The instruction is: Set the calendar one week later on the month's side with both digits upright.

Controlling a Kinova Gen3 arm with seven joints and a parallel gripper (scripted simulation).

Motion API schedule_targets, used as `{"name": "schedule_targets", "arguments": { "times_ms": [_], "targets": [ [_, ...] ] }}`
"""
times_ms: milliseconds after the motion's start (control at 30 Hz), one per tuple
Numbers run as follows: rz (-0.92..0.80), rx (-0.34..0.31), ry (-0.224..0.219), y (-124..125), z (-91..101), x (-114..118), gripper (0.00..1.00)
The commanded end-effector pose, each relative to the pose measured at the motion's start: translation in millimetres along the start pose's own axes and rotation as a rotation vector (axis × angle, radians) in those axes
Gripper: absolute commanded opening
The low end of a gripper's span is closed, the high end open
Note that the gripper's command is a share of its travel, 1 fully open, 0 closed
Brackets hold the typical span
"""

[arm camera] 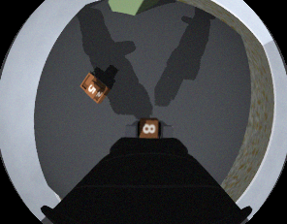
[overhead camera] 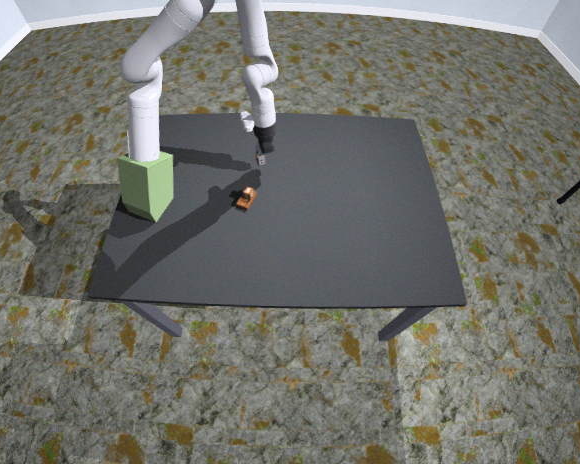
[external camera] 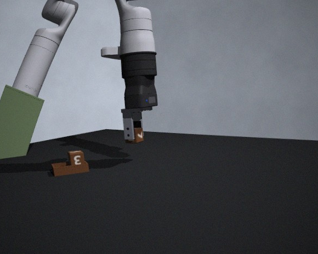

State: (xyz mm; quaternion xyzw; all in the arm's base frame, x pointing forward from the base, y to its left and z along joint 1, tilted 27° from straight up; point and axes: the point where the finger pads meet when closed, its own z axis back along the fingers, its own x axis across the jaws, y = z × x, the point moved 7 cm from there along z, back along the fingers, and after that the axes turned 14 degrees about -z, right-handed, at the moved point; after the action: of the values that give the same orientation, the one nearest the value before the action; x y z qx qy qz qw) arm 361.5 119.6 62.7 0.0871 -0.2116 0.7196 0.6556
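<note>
The table [overhead camera: 331,215] [external camera: 209,191] [arm camera: 212,86] is the broadest thing in view, dark and flat. Over it reaches the pale arm [overhead camera: 258,75] [external camera: 136,30], rising from a green block [overhead camera: 146,185] [external camera: 14,128] [arm camera: 125,5] near one edge.

The tray [overhead camera: 243,203] [external camera: 71,170] [arm camera: 97,100] sits flat on the table, well apart from the pincer. One cube [overhead camera: 249,193] [external camera: 77,159] [arm camera: 92,88] stands in it, a 3 on the side that the exterior view shows, a 5 on the face seen from the wrist. The place beside it is unfilled.

So the job looks partly done: one cube is out and aloft, and it has yet to be set down beside its mate. Whether the seated cube already shows the right digit, I cannot tell; nor can today's date be read here. Placing, checking both digits upright and letting go are left.

The pincer [overhead camera: 261,159] [external camera: 133,134] [arm camera: 148,126] hangs above the table, its fingers a bit over halfway apart, grasping the other cube [external camera: 138,134] [arm camera: 149,128] between them. That cube shows an 8 to the wrist view and a tilted 7 in the exterior one. It touches neither tray nor table.
</note>
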Motion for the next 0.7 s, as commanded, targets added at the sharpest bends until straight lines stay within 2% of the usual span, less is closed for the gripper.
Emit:
{"name": "schedule_targets", "arguments": {
  "times_ms": [0, 233, 667],
  "targets": [
    [-0.015, 0.020, -0.010, 6, -16.2, -1, 0.57],
    [-0.015, 0.020, -0.010, 7, -33.4, -1, 0.57],
    [-0.015, 0.020, -0.010, 7, -34.7, -1, 0.57]
  ]
}}
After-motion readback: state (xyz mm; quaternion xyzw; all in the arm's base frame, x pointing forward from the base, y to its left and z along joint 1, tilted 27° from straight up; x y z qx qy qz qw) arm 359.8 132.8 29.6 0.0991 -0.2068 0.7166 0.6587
